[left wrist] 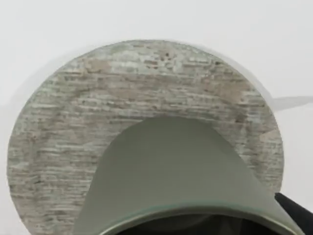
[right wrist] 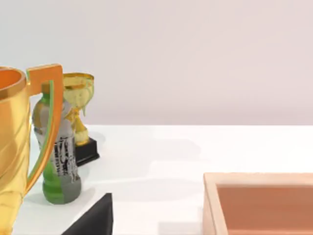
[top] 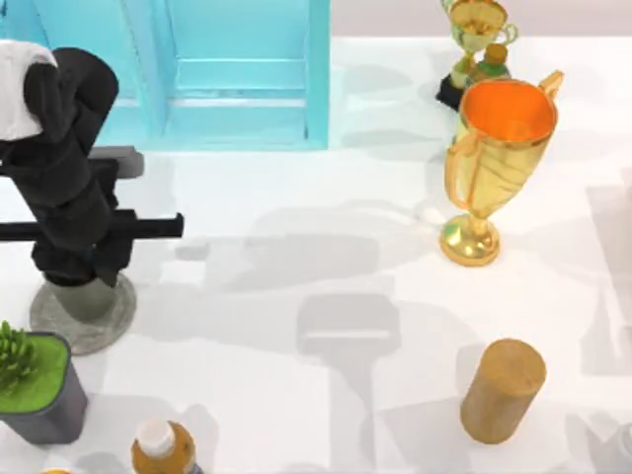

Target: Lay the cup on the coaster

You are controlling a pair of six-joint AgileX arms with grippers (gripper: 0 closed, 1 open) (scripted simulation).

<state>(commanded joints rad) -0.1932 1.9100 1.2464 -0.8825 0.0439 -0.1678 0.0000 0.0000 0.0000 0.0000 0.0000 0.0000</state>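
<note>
Grey-green cup on stone coaster, rim showing all round.

Matte cup, seemingly stone-rough coaster

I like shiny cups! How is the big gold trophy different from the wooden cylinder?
The trophy is shiny gold; the cylinder is matte tan wood. The trophy has handles, a stem and a foot; the cylinder is plain. The trophy's top is open with an orange inside; the cylinder's is closed. Both stand on the table's right side.
</note>
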